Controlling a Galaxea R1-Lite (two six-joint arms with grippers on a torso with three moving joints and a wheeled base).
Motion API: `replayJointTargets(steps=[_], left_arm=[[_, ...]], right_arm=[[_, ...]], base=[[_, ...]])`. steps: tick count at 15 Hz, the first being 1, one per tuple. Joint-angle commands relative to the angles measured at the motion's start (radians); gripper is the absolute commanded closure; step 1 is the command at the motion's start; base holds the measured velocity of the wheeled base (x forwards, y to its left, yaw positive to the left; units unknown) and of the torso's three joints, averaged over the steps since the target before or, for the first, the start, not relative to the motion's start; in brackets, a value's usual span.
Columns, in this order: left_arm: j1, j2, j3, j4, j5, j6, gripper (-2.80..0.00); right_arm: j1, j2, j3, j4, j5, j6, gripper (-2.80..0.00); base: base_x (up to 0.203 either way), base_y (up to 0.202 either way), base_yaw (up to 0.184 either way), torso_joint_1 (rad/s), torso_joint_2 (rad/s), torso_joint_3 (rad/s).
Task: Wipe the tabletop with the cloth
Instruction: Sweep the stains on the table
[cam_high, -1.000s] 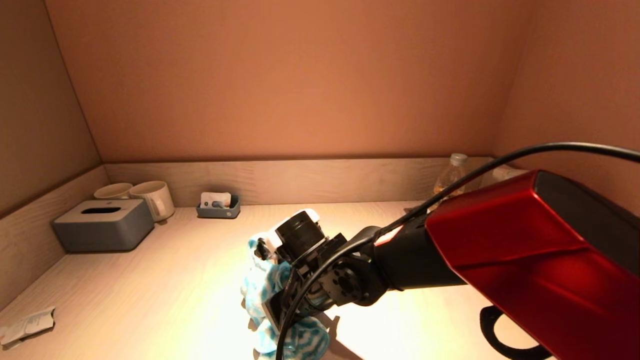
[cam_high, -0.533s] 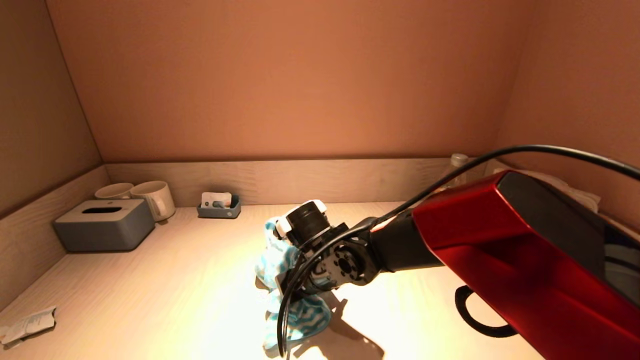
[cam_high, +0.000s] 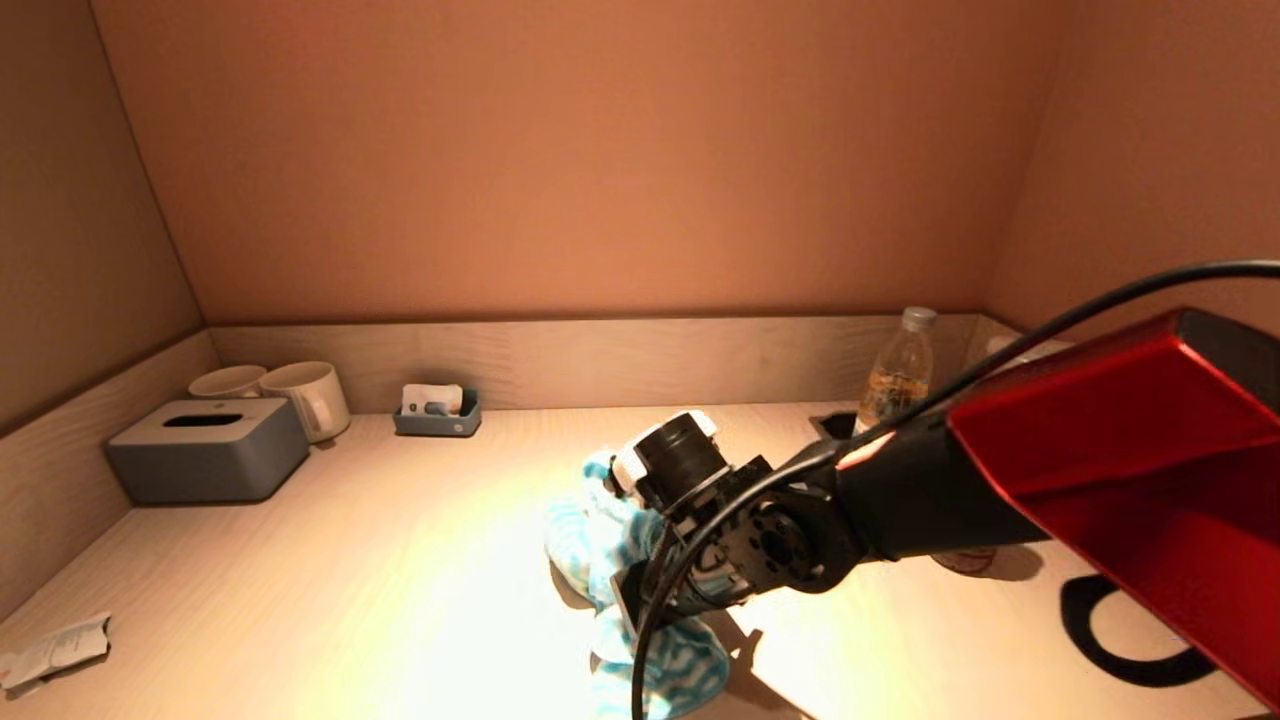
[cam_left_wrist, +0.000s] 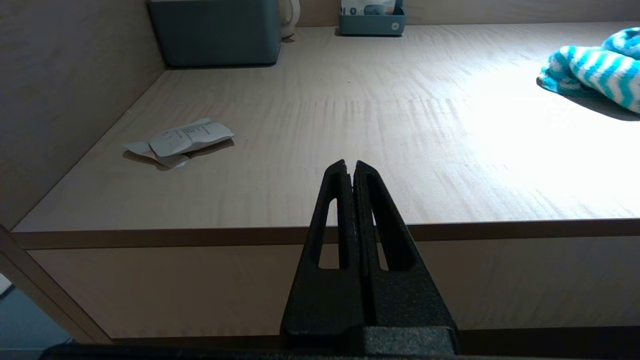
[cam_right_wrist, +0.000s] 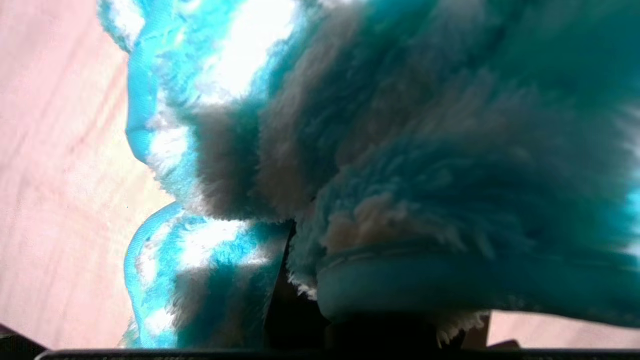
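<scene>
The blue-and-white striped cloth (cam_high: 597, 533) lies bunched on the pale wooden tabletop (cam_high: 300, 560), right of centre. My right gripper (cam_high: 632, 585) points down into it and is shut on the cloth, pressing it on the table. In the right wrist view the cloth (cam_right_wrist: 400, 150) fills the picture and hides most of the fingers. My left gripper (cam_left_wrist: 349, 167) is shut and empty, parked above and just out past the table's front edge. From there the cloth (cam_left_wrist: 595, 70) shows far off to the right.
A grey tissue box (cam_high: 205, 448), two mugs (cam_high: 305, 397) and a small tray (cam_high: 436, 412) stand at the back left. A bottle (cam_high: 897, 372) stands at the back right. A crumpled paper (cam_high: 55, 648) lies front left. Walls close in three sides.
My right gripper has dragged the cloth across the table to the right, and the bottle behind the arm has come back into view. The left arm has not moved.
</scene>
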Motion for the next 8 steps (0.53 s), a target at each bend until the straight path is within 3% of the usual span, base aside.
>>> replayJointTargets(steps=[1, 8], left_arm=[[0.000, 0.000, 0.000, 0.000, 0.000, -0.001, 0.00], [0.000, 0.000, 0.000, 0.000, 0.000, 0.000, 0.00]], right_arm=[[0.028, -0.080, 0.066, -0.004, 0.008, -0.001, 0.00], [0.174, -0.050, 0.056, -0.063, 0.044, 0.005, 0.00]], base=[[0.000, 0.000, 0.000, 0.000, 0.00, 0.000], [0.000, 0.000, 0.000, 0.000, 0.00, 0.000]])
